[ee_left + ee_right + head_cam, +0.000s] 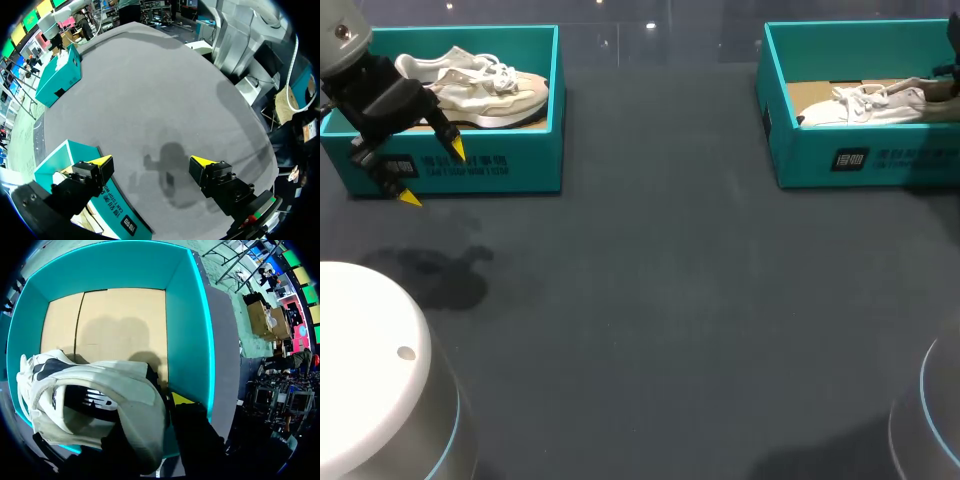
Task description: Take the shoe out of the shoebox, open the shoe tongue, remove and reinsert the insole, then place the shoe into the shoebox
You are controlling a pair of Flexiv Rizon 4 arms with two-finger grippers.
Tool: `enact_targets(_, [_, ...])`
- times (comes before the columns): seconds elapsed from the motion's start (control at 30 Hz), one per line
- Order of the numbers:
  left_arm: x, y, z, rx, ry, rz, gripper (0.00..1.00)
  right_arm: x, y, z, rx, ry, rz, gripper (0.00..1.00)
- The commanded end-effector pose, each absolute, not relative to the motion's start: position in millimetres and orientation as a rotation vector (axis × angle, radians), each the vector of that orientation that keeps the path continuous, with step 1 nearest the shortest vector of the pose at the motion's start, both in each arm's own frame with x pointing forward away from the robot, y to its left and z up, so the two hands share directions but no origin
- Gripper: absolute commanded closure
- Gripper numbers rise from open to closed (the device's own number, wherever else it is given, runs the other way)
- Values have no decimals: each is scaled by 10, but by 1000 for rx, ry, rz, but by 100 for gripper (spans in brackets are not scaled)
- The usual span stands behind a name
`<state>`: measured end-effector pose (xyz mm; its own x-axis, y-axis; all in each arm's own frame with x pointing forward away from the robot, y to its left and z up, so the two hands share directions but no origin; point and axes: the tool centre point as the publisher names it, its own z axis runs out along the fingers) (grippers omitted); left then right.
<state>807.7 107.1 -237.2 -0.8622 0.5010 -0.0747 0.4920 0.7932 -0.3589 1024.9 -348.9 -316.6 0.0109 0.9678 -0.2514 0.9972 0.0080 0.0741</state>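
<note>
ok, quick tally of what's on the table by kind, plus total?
Teal shoeboxes: 2 (left shoebox, right shoebox)
White shoes: 2 (left shoe in the left shoebox, right shoe in the right shoebox)
Total: 4

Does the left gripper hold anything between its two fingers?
No. The left gripper is wide open, and only the bare table shows between its yellow tips.
</note>
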Motion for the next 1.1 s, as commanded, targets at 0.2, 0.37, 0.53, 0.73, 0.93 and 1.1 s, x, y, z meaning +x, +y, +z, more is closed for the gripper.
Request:
enact_targets(0.2, [8067, 1078, -2370, -819, -2953, 577, 0, 10264, -3481, -3379, 2055, 2080, -174, 100])
enact_targets(0.37, [8067, 1078, -2370, -819, -2953, 577, 0, 10270, -3462, -3461, 2047, 2092, -181, 100])
enact_targets(0.53, [8067, 1078, -2370, -819, -2953, 577, 0, 10294, -3465, -3543, 2061, 2096, -195, 100])
enact_targets(0.73, [8067, 1078, -2370, -819, -2953, 577, 0, 10312, -3452, -3629, 2070, 2108, -201, 100])
enact_targets(0.93, [8067, 1078, -2370, -819, -2953, 577, 0, 10322, -3434, -3711, 2080, 2120, -212, 100])
enact_targets(1.1, [8067, 1078, -2370, -819, -2953, 577, 0, 10321, -3433, -3772, 2089, 2127, -221, 100])
